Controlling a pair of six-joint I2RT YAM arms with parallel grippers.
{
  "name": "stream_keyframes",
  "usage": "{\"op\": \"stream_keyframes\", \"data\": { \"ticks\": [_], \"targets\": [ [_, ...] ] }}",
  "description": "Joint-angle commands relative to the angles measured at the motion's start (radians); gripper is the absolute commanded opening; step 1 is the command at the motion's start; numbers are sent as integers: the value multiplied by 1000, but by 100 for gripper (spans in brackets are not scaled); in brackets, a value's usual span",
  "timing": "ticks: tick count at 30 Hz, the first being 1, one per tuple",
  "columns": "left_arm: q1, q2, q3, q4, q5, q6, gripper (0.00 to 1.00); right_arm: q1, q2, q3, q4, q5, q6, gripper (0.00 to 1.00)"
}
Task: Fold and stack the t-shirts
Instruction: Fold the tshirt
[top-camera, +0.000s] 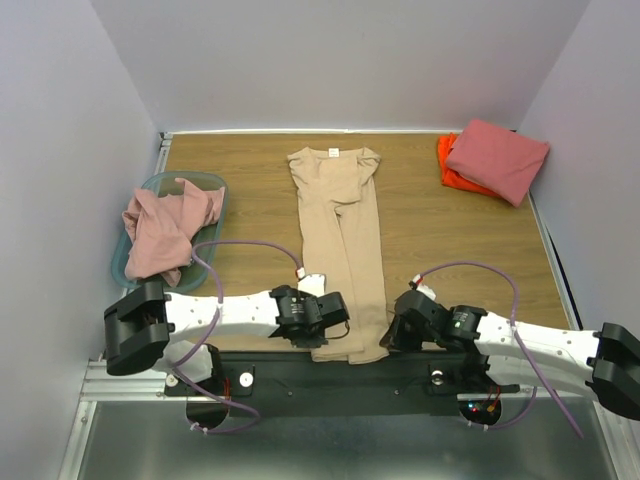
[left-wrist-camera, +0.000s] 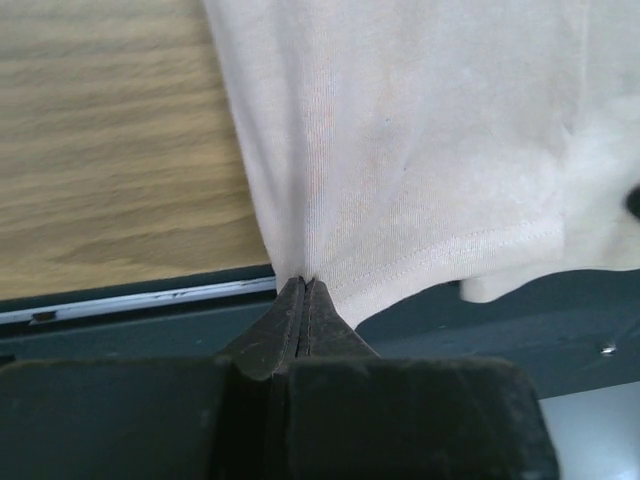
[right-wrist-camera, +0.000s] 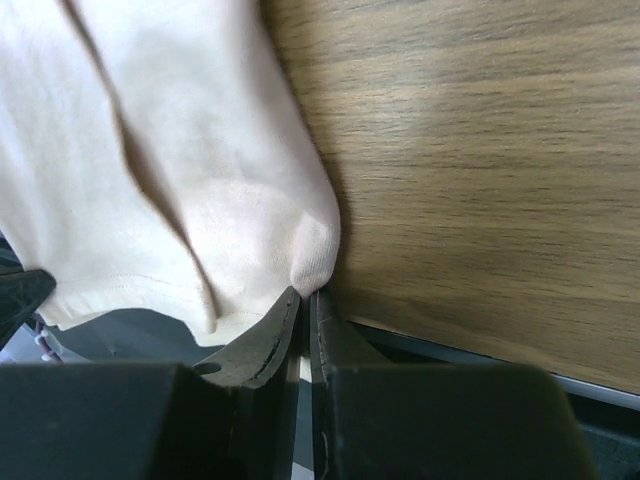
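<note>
T-shirt (top-camera: 338, 240), tan, long axis away from arms; near hem: left tool (left-wrist-camera: 304, 288) pinches one corner, right tool (right-wrist-camera: 306, 296) nearly closed at other, grip unclear.

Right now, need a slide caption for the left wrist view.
Left gripper shut on the hem corner of the tan t-shirt at the near edge of the wooden table.

Overhead plus two wrist close-ups
Top camera looks down the desk (top-camera: 450, 240); wrist cameras (very near) share the near hem of the tan shirt (top-camera: 322, 230).
</note>
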Motion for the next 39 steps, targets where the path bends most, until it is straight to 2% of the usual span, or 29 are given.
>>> {"op": "stream_keyframes", "data": {
  "ticks": [1,11,15,24,30,32,33,39],
  "targets": [
    [-12,-75,-60,-64,23,-46,0,-1,28,-40,-84,-7,1,10],
    [-12,-200,-192,1,98,-81,0,-1,23,-5,-90,-59,-37,5],
    [-12,-235,-209,25,94,-111,0,-1,-17,33,-90,-200,-97,1],
    [-12,-278,-183,71,83,-111,0,-1,-110,107,-99,-349,-220,1],
    [5,-315,-146,56,15,-111,0,-1,-66,177,-117,-203,-184,0],
    [29,-324,-146,93,-5,-88,0,-2,-34,213,-124,-91,-183,0],
    [70,-321,-146,126,0,-45,0,-2,-6,257,-122,-4,-189,0],
    [212,-275,-85,232,-28,109,0,-76,166,424,-120,120,-266,0]
  ]
}}
